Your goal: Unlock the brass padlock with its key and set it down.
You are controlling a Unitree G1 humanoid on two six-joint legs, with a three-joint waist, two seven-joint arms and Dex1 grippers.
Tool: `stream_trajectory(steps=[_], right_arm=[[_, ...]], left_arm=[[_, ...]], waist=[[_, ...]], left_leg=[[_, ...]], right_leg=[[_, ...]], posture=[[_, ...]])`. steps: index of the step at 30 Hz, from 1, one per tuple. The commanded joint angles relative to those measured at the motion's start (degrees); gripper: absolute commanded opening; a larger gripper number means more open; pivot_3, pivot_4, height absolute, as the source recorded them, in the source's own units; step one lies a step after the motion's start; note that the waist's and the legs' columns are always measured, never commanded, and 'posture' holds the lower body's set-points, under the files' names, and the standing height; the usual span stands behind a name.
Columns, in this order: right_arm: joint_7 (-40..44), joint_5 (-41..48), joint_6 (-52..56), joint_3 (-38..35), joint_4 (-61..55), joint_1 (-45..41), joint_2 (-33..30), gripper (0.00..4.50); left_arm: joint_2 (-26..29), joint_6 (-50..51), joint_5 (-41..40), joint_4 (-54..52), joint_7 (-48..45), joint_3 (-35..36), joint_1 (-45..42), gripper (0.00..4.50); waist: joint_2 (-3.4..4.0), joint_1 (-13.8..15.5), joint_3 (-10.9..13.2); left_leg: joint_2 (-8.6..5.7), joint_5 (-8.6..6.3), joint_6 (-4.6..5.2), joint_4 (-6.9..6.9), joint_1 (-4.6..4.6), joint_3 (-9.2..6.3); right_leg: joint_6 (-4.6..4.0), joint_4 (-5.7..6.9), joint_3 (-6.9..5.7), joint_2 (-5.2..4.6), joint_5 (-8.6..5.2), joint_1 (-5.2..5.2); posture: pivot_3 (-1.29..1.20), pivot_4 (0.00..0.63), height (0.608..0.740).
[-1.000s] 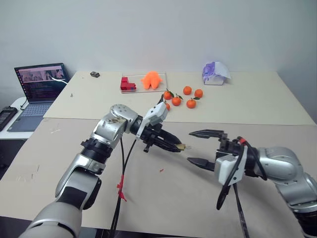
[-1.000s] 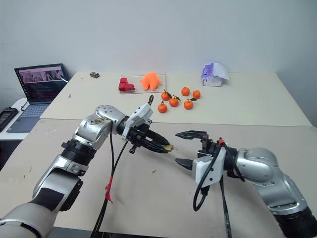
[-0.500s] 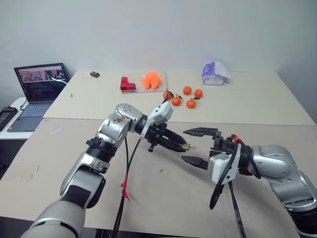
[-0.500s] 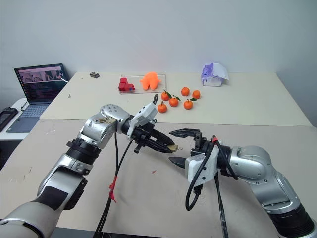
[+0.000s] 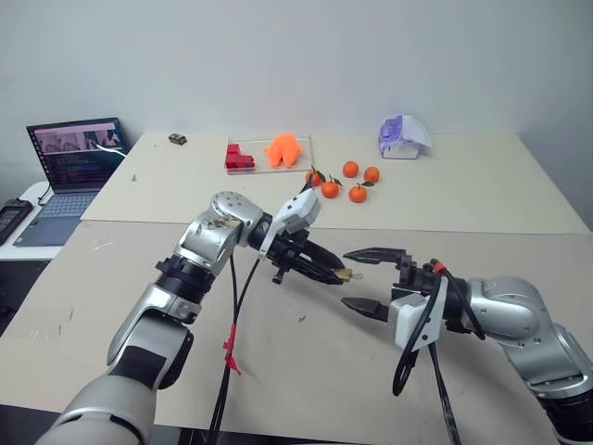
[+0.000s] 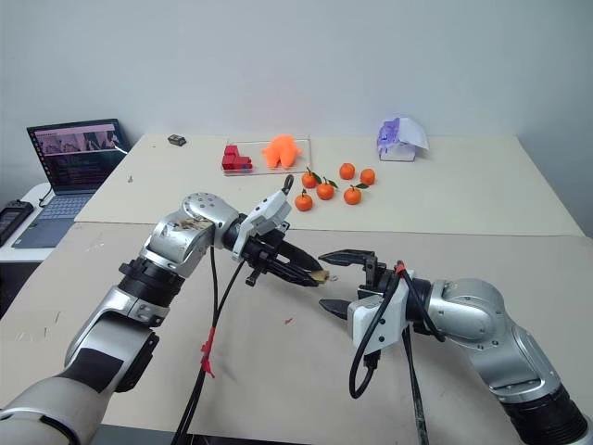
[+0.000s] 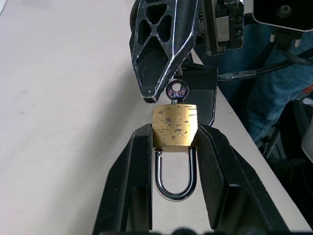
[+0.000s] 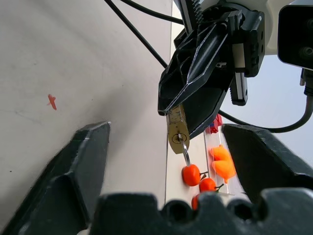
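Tan table (image 5: pixel 482 199), left hand (image 7: pixel 174 147) clamping brass padlock (image 7: pixel 174 126), right hand (image 5: pixel 359 281) spread wide

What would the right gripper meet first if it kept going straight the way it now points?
Most likely the key sticking out of the brass padlock, which the left gripper holds between its fingers. The right gripper stands open just short of it; exact depth is unclear.

Bare table (image 5: pixel 139 278) under both grippers (oranges (image 5: pixel 350 169) well behind); key (image 7: pixel 176 92) end unobstructed
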Motion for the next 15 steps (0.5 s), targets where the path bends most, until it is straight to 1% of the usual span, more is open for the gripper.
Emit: stream_trajectory(steps=[1, 2, 4, 5, 7, 9, 15], right_arm=[[-1.1, 0.9, 0.1, -1.9, -1.7, -0.4, 0.4, 2.67], [-1.1, 1.0, 0.2, -2.0, -1.7, -0.3, 0.4, 2.36], [-1.2, 0.9, 0.3, -2.0, -1.7, -0.4, 0.5, 1.55], [-1.2, 0.9, 0.4, -2.0, -1.7, -0.4, 0.5, 1.29], [-1.2, 0.9, 0.5, -2.0, -1.8, -0.4, 0.5, 0.51], [-1.1, 0.9, 0.6, -2.0, -1.9, -0.4, 0.6, 0.13], [-1.3, 0.7, 0.8, -2.1, -2.0, -0.6, 0.8, 0.13]], left_arm=[[0.2, -0.5, -0.3, -0.1, 0.0, 0.8, -1.1, 0.80], [0.2, -0.6, -0.3, 0.0, 0.0, 0.8, -1.2, 0.80], [0.1, -0.6, -0.3, 0.1, 0.0, 0.8, -1.2, 0.80], [0.0, -0.7, -0.3, 0.1, 0.0, 0.8, -1.2, 0.80], [-0.1, -1.0, -0.2, 0.0, 0.2, 0.8, -1.2, 0.80], [-0.2, -0.8, -0.5, -0.1, 0.1, 0.8, -1.2, 0.80], [-0.2, -1.2, -0.2, 0.6, 0.2, 0.8, -1.3, 0.80]], waist=[[0.00, 0.0, 0.0], [0.00, 0.0, 0.0], [0.00, 0.0, 0.0], [0.00, 0.0, 0.0], [0.00, 0.0, 0.0], [0.00, 0.0, 0.0], [0.00, 0.0, 0.0]], left_leg=[[0.00, 0.00, 0.00, 0.00, 0.00, 0.00], [0.00, 0.00, 0.00, 0.00, 0.00, 0.00], [0.00, 0.00, 0.00, 0.00, 0.01, 0.00], [0.00, 0.00, 0.00, 0.00, 0.01, 0.00], [0.00, 0.00, 0.00, 0.00, 0.01, 0.00], [0.00, 0.00, 0.00, 0.00, 0.01, 0.00], [0.00, 0.00, 0.00, 0.00, 0.01, 0.00]], right_leg=[[0.00, 0.00, 0.00, 0.00, 0.00, 0.00], [0.00, 0.00, 0.00, 0.00, 0.00, 0.00], [0.01, 0.01, 0.00, 0.00, 0.00, 0.00], [0.01, 0.01, 0.00, 0.00, 0.00, 0.00], [0.01, 0.01, 0.00, 0.00, 0.00, 0.00], [0.01, 0.01, 0.00, 0.00, 0.00, 0.00], [0.01, 0.01, 0.00, 0.00, -0.01, 0.00]], posture=[[0.00, 0.150, 0.724], [0.00, 0.150, 0.724], [0.00, 0.150, 0.724], [0.00, 0.150, 0.724], [0.00, 0.150, 0.724], [0.00, 0.150, 0.724], [0.00, 0.150, 0.724]])
